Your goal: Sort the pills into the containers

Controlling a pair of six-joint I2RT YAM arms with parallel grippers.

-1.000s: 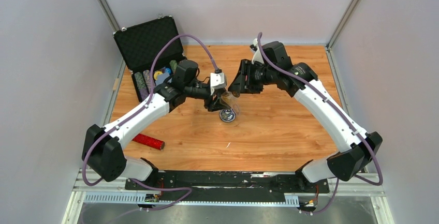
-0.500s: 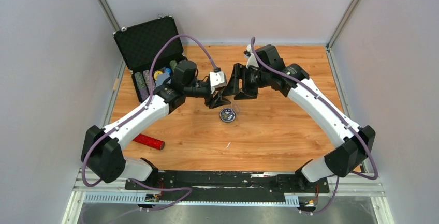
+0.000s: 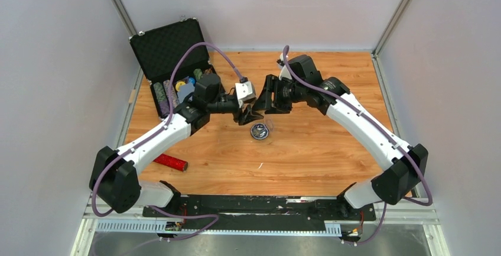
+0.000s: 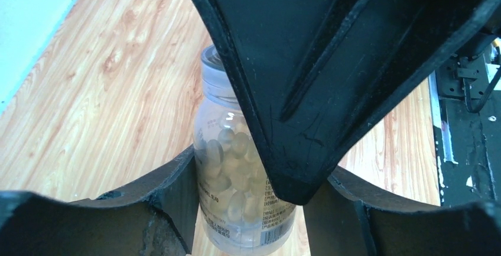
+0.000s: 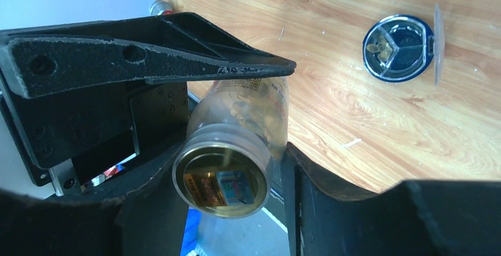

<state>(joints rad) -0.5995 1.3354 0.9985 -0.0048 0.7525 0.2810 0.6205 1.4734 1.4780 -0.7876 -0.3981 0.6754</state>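
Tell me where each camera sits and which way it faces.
Top external: above and behind the bases, facing down at the table; shows left arm, right arm, dish and case.
Left wrist: on the left arm, looking along its own fingers at the bottle, base end nearest.
Right wrist: on the right arm, looking past its fingers at the bottle's neck end, dish beyond.
Shared: both wrist views see the bottle from opposite ends; top and right wrist see the dish.
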